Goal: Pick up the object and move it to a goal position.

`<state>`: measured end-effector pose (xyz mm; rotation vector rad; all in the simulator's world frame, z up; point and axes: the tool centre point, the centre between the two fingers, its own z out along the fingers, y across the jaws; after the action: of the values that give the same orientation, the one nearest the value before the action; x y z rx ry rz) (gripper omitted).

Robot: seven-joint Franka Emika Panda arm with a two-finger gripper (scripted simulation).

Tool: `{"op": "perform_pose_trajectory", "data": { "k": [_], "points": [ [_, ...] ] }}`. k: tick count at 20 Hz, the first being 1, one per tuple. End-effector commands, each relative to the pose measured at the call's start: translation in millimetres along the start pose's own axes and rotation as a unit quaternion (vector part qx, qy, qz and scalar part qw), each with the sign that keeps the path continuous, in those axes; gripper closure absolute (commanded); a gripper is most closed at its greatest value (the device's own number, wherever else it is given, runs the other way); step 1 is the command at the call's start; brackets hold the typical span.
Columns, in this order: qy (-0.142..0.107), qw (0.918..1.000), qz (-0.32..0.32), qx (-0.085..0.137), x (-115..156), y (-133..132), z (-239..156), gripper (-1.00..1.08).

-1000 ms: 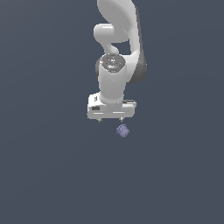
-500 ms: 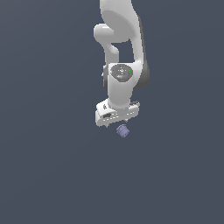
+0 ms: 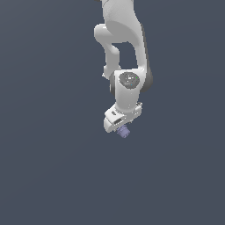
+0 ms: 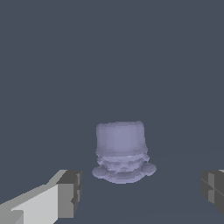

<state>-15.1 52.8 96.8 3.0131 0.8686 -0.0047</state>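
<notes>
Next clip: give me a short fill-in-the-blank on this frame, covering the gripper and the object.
1. In the wrist view, the gripper is ____, its fingers wide apart.
2. The object is pale purple-blue and lies ____ the two fingers, touching neither.
3. In the exterior view, the object shows just ____ the white gripper.

Missing words: open; between; below

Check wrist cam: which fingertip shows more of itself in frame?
The fingertip with its pale finger body visible; the opposite one is cut by the frame edge. The purple object sits between, untouched.
</notes>
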Motion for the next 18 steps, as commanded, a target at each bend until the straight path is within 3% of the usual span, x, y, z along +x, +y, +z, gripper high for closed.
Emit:
{"op": "perform_pose_trajectory", "data": {
  "k": [1,11,18],
  "points": [
    [0.001,0.9998,-0.018,0.001,1.3,-4.5,4.3,-0.92],
    [0.002,0.9995,-0.031,0.002,1.9,-8.2,11.4,-0.92],
    [0.002,0.9994,-0.033,0.002,1.3,-9.4,43.0,-0.92]
  ]
}}
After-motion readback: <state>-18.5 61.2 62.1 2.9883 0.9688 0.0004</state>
